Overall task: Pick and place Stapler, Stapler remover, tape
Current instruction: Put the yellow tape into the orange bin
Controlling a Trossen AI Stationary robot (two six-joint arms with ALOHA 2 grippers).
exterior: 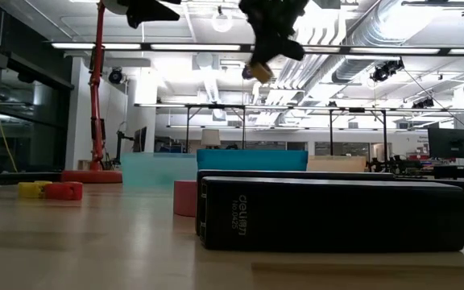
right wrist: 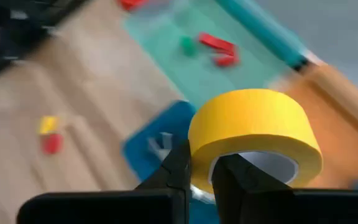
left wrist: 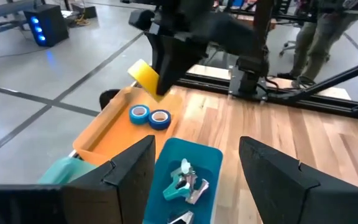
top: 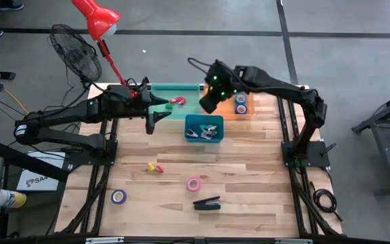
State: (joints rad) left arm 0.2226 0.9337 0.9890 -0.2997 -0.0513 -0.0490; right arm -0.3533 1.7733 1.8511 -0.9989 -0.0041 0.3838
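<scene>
My right gripper (top: 208, 103) hangs high over the far side of the table, between the teal tray and the orange tray (top: 230, 110), shut on a yellow tape roll (right wrist: 253, 134). The roll also shows in the left wrist view (left wrist: 146, 76) and the low view (exterior: 262, 71). My left gripper (top: 158, 116) hovers open beside the blue bin (top: 204, 129). The black stapler (top: 207, 202) lies flat near the table's near edge and fills the low view (exterior: 333, 213). A pink tape roll (top: 193, 184) and a purple tape roll (top: 118, 196) lie flat on the wood. My right gripper pinches the yellow roll's wall (right wrist: 201, 155). One finger (right wrist: 229, 174) sits inside the pale hollow core and the other finger (right wrist: 176, 168) is on the outside. The fingers come from above, pointing down. The roll is lifted clear and hangs tilted below them.
Two blue tape rolls (left wrist: 149, 116) lie in the orange tray. The blue bin holds staple removers (left wrist: 184, 183). Red pieces (top: 177, 102) lie in the teal tray (top: 171, 108). A small yellow and red item (top: 154, 167) sits mid-table. A red lamp and a fan stand beyond the far left corner.
</scene>
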